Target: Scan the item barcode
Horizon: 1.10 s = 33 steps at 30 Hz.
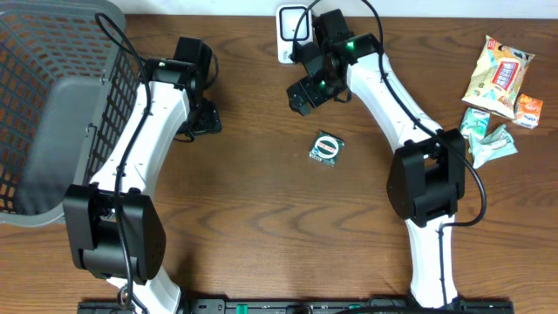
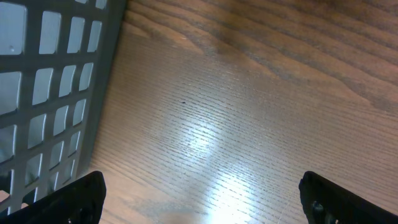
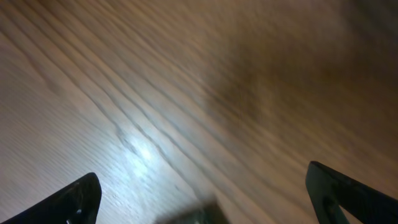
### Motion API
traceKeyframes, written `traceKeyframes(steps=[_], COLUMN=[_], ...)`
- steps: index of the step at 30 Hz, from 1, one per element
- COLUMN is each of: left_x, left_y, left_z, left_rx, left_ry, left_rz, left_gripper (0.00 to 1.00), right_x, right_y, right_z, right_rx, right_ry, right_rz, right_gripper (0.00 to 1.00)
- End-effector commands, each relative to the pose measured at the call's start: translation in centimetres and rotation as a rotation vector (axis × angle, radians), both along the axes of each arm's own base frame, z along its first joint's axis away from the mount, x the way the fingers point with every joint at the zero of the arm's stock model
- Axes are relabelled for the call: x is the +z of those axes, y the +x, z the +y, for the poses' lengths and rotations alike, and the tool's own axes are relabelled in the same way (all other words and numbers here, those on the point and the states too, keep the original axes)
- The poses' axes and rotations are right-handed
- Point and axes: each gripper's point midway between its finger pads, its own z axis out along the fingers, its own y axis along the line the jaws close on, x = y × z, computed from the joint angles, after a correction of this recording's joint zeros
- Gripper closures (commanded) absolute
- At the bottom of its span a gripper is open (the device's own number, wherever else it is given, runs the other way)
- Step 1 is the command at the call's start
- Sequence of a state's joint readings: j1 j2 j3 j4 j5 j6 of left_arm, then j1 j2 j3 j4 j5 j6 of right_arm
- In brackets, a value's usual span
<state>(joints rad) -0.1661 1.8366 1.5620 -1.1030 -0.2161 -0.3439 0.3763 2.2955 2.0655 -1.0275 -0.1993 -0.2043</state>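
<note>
The left gripper [image 2: 202,198] is closest to the lens. Its black fingertips [image 2: 78,200] sit in the bottom corners of the left wrist view, spread to full width with nothing between them. Beneath lies the brown wood-grain table [image 2: 261,118], which carries a glossy light patch.

At far left stands a grey plastic basket [image 1: 52,105] with a rectangular lattice wall and a rounded rim. The left gripper hovers just beside its right wall. Both arms have smooth white shells and black joints.

The item is a small, roughly square packet [image 1: 327,148], dark green with a round light-ringed emblem. It lies flat at the table's centre, between the two arms and untouched. Its lettering is too small to read.

The right gripper [image 1: 303,98] is fully spread and empty, hanging up and left of the packet and apart from it. Behind it, a white box-shaped unit [image 1: 286,37] is partly hidden by the wrist.

At far right lie a crinkled yellow snack bag [image 1: 497,77] with a red-and-blue logo, a small orange pack [image 1: 528,111] and pale green wrappers [image 1: 486,138]. Their print is unreadable.
</note>
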Motion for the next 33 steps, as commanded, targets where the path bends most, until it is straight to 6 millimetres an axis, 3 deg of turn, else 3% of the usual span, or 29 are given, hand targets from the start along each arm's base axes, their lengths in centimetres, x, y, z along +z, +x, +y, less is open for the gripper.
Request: traceKeyframes(steps=[1, 10, 20, 24, 29, 33], left_x=[0.3, 0.3, 0.3, 0.3, 0.3, 0.3], left_y=[-0.2, -0.2, -0.2, -0.2, -0.2, -0.2], left_z=[0.4, 0.4, 0.4, 0.4, 0.4, 0.4], left_rx=[0.015, 0.015, 0.015, 0.015, 0.015, 0.015], left_ry=[0.011, 0.011, 0.011, 0.011, 0.011, 0.011], left_rz=[-0.004, -0.004, -0.004, -0.004, -0.004, -0.004], left_gripper=[0.02, 0.03, 0.02, 0.02, 0.02, 0.02], right_x=[-0.8, -1.5, -1.4, -1.0, 0.4, 3.6], right_y=[-0.8, -6.3, -8.6, -10.3, -11.6, -12.3], right_z=[-2.2, -4.3, -5.3, -5.4, -4.2, -2.9], right_rx=[-0.016, 0.122, 0.136, 0.135, 0.154, 0.168], right_ry=[-0.121, -0.223, -0.254, -0.273, -0.217, -0.157], right_rz=[0.026, 0.226, 0.322, 0.387, 0.405, 0.353], right_gripper=[0.01, 0.01, 0.01, 0.01, 0.01, 0.01])
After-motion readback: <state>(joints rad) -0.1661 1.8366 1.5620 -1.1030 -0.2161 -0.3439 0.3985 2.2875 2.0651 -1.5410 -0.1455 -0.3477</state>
